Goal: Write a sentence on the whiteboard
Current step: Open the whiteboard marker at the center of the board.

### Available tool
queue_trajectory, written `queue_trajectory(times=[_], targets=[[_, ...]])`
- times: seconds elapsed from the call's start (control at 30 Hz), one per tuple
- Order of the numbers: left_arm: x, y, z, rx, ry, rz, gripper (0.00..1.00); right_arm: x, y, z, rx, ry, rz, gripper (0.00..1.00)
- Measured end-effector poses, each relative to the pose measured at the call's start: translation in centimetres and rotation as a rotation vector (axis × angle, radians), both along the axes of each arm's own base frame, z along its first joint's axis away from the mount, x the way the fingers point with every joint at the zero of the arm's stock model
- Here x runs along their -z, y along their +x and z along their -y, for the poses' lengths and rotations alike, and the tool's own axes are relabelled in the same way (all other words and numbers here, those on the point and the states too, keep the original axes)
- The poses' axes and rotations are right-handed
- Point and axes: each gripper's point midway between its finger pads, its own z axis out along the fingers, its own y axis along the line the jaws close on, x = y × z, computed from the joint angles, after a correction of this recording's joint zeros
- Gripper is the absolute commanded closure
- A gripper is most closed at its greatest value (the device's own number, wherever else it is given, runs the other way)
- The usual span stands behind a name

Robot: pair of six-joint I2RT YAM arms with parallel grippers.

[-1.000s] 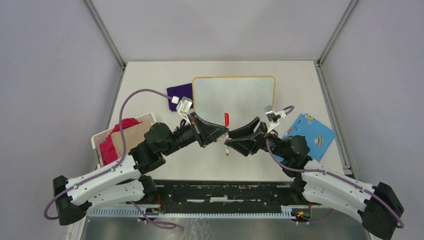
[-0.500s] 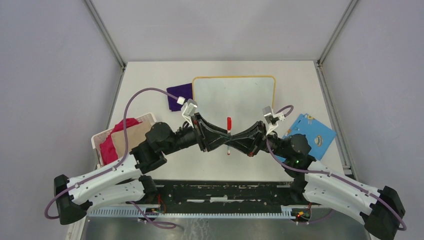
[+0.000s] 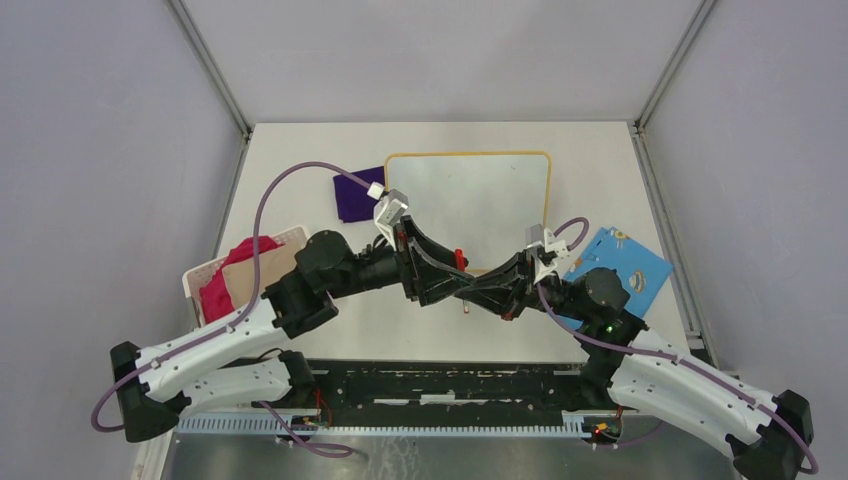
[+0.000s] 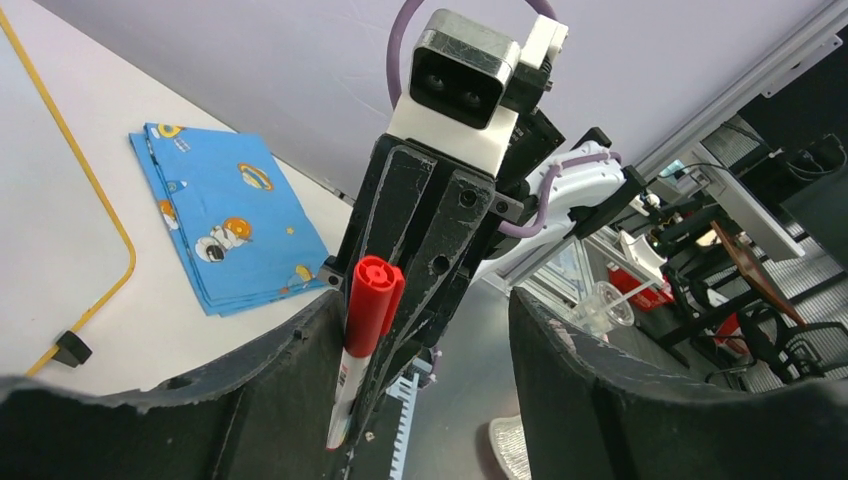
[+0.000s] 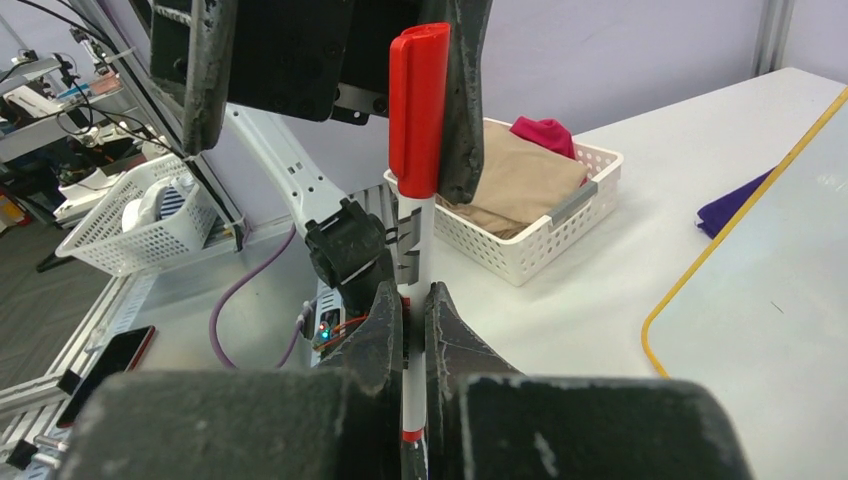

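Observation:
The whiteboard (image 3: 468, 195) lies flat at the table's far middle, its white face bare; the sentence is not in view. Its yellow frame shows in the left wrist view (image 4: 95, 185) and the right wrist view (image 5: 700, 270). A marker (image 3: 461, 266) with a red cap hangs upright above the table in front of the board. My right gripper (image 3: 470, 292) is shut on the marker's white barrel (image 5: 412, 250). My left gripper (image 3: 455, 275) stands open around the red cap (image 4: 368, 305), which rests against one finger (image 4: 290, 360).
A white basket (image 3: 245, 275) holding pink and tan cloths sits at the left. A purple cloth (image 3: 358, 195) lies beside the board's left edge. A blue printed cloth (image 3: 620, 270) lies at the right.
My left gripper, shut on the marker a second ago, has opened. My right gripper has closed on the barrel. Both grippers have shifted a little.

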Motion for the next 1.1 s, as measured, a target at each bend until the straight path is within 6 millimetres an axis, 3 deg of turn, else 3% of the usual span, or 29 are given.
queue_trajectory(times=[0.7, 0.83, 0.87, 1.0, 1.1], targets=[[1.2, 0.8, 0.4, -0.018, 0.073, 0.039, 0.81, 0.0, -0.9, 0.1, -0.035, -0.004, -0.006, 1.0], [1.2, 0.7, 0.3, -0.02, 0.077, 0.048, 0.95, 0.0, -1.0, 0.1, -0.041, -0.001, -0.02, 0.99], [1.2, 0.7, 0.3, -0.02, 0.077, 0.048, 0.98, 0.0, -1.0, 0.1, -0.044, 0.001, -0.023, 0.94], [1.2, 0.7, 0.3, -0.02, 0.077, 0.048, 0.98, -0.1, -1.3, 0.0, -0.057, 0.012, -0.04, 0.57], [1.3, 0.7, 0.3, -0.018, 0.078, 0.047, 0.98, -0.5, -1.5, 0.0, -0.066, 0.031, -0.032, 0.45]])
